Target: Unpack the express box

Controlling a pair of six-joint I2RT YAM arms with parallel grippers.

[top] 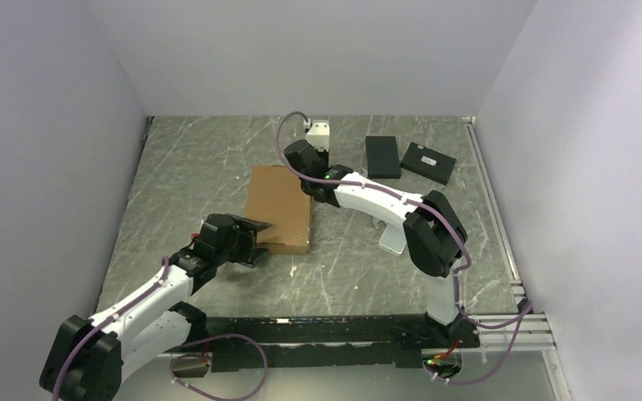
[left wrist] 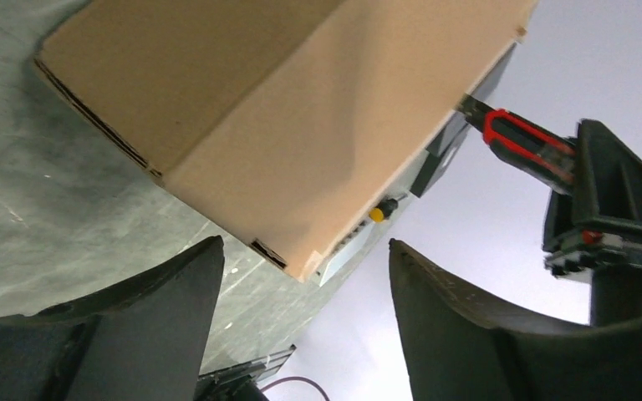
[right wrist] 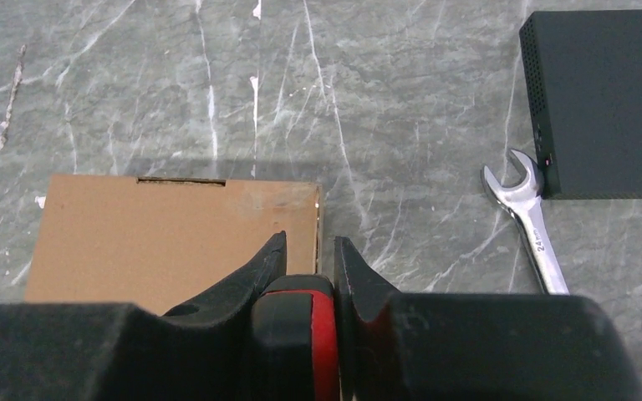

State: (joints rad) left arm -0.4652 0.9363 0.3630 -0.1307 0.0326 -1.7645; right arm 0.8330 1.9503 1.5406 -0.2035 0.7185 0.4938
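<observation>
The express box (top: 280, 207) is a flat brown cardboard box lying shut on the table's middle. It also shows in the left wrist view (left wrist: 284, 117) and the right wrist view (right wrist: 167, 238). My left gripper (top: 256, 238) is open and empty at the box's near-left corner; in its own view the box corner lies just beyond its spread fingertips (left wrist: 305, 251). My right gripper (top: 301, 157) hovers over the box's far-right corner, shut (right wrist: 310, 242) on a red and black tool handle (right wrist: 301, 334). The handle also shows in the left wrist view (left wrist: 522, 142).
Two small black boxes (top: 383, 156) (top: 429, 162) lie at the back right; one shows in the right wrist view (right wrist: 602, 100). A silver wrench (right wrist: 531, 225) lies beside it. Grey walls close in the table on three sides.
</observation>
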